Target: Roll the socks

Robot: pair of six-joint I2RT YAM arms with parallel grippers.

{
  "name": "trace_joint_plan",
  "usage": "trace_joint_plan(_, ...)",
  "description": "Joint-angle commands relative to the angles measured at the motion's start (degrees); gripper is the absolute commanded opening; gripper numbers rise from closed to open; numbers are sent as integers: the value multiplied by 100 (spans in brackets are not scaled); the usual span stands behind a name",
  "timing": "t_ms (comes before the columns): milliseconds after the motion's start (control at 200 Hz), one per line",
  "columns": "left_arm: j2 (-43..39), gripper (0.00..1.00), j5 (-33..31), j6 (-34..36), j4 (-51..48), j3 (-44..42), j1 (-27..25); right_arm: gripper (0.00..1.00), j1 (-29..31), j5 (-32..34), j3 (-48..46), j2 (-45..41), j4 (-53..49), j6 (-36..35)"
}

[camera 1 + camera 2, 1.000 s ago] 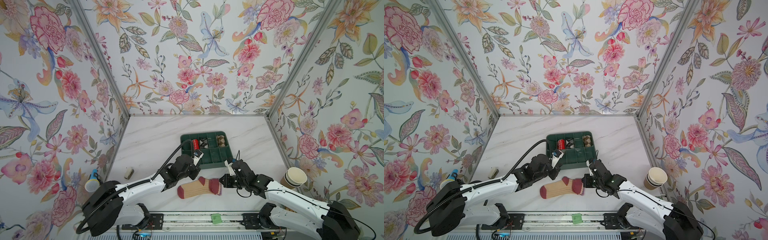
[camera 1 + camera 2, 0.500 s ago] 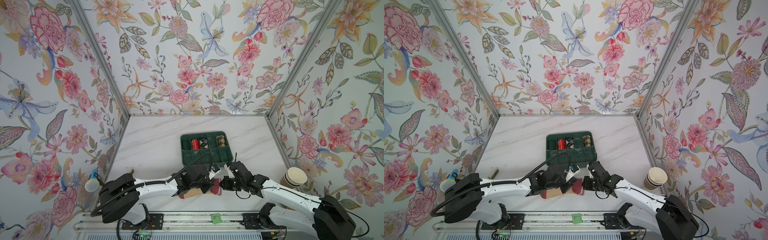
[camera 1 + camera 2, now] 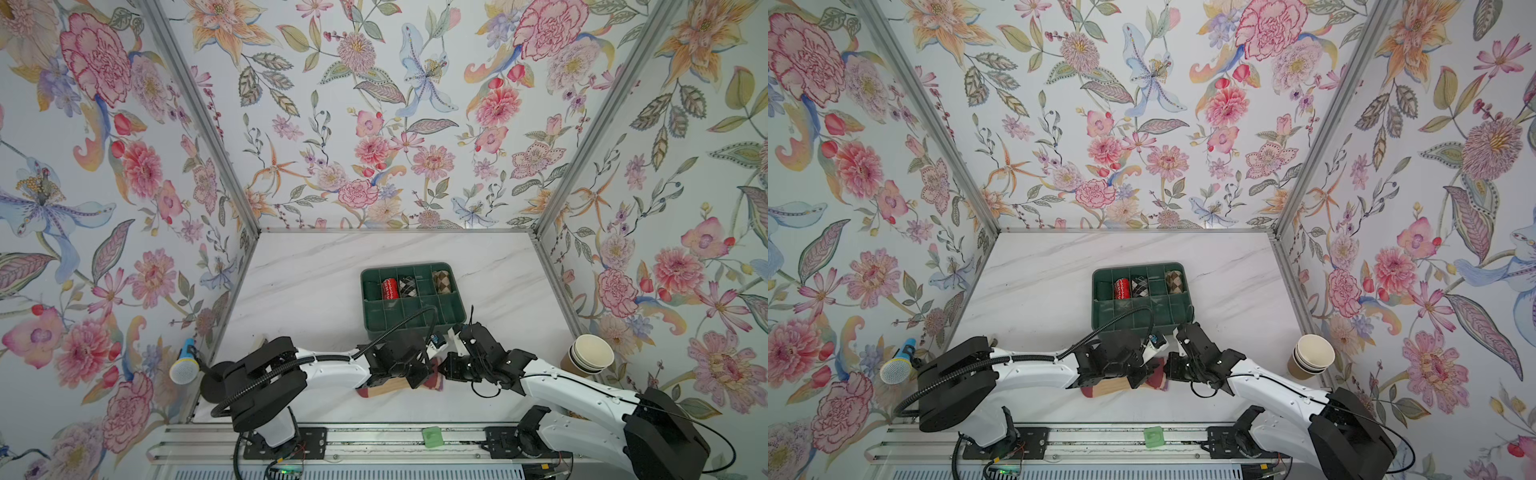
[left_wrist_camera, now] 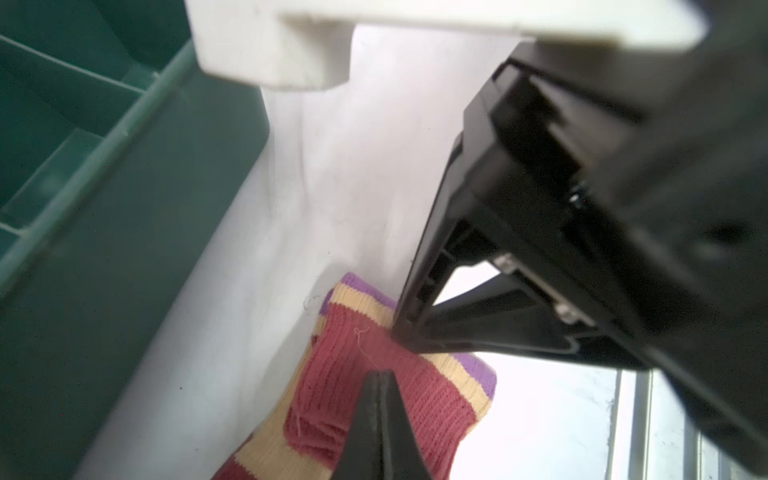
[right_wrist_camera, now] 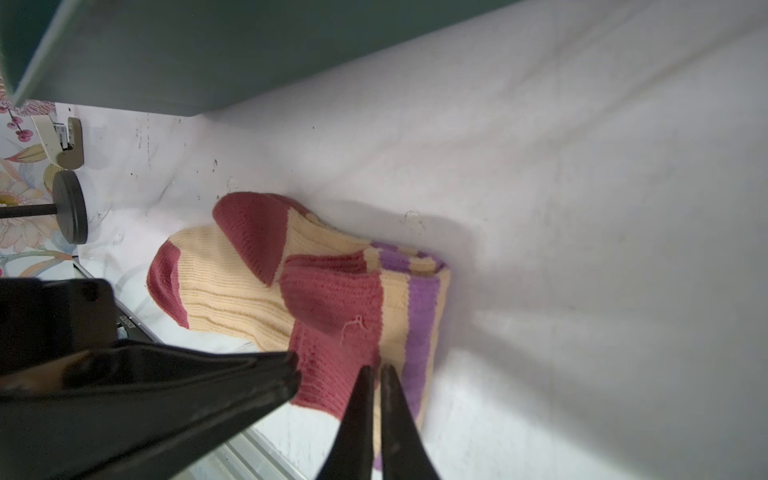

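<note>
A pair of cream socks point(image 5: 232, 282) with red toes, heels and cuffs and purple stripes lies flat near the table's front edge, half hidden under the arms in both top views point(image 3: 388, 386) point(image 3: 1108, 386). The red cuff end is folded back over the striped part point(image 4: 415, 399). My right gripper point(image 5: 376, 370) point(image 3: 444, 370) is shut on that folded end, with fabric between its tips. My left gripper point(image 4: 380, 376) point(image 3: 419, 380) is shut with nothing in it. Its closed tip rests on the red cuff, next to the right gripper point(image 4: 401, 332).
A green divided tray point(image 3: 455, 316) stands just behind the socks, with rolled socks point(image 3: 390, 288) in its back row. Stacked paper cups point(image 3: 590, 355) stand at the right wall. A microphone point(image 3: 185, 365) on a black stand point(image 5: 70, 208) is at the left.
My left arm has swung right over the socks, from the tray's front edge to the cuff end. The right gripper has stayed at the cuff end. That end now lies folded.
</note>
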Motion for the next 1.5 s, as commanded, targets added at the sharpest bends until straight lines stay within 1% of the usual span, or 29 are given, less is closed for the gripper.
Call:
trace_joint_plan(0, 181, 0, -146, -103, -274, 215, -50, 10, -46, -11, -95, -106, -33, 51)
trace_joint_plan(155, 359, 0, -113, -160, -450, 245, -41, 14, -116, -13, -142, -246, -156, 51)
trace_joint_plan(365, 396, 0, 7, -231, -485, 185, -35, 26, -159, -59, -312, -355, -163, 135)
trace_joint_plan(550, 295, 0, 98, -285, -541, 135, 11, 31, -159, -223, -426, -357, 66, 233)
trace_joint_plan(881, 299, 0, 255, -360, -610, 67, 53, 33, -159, -340, -613, -357, 343, 363)
trace_joint_plan(1186, 185, 0, 306, -373, -886, 42, 99, 33, -161, -394, -700, -266, 582, 427)
trace_joint_plan(1491, 276, 0, 501, -452, -769, -10, 141, 33, -158, -421, -794, -203, 795, 483)
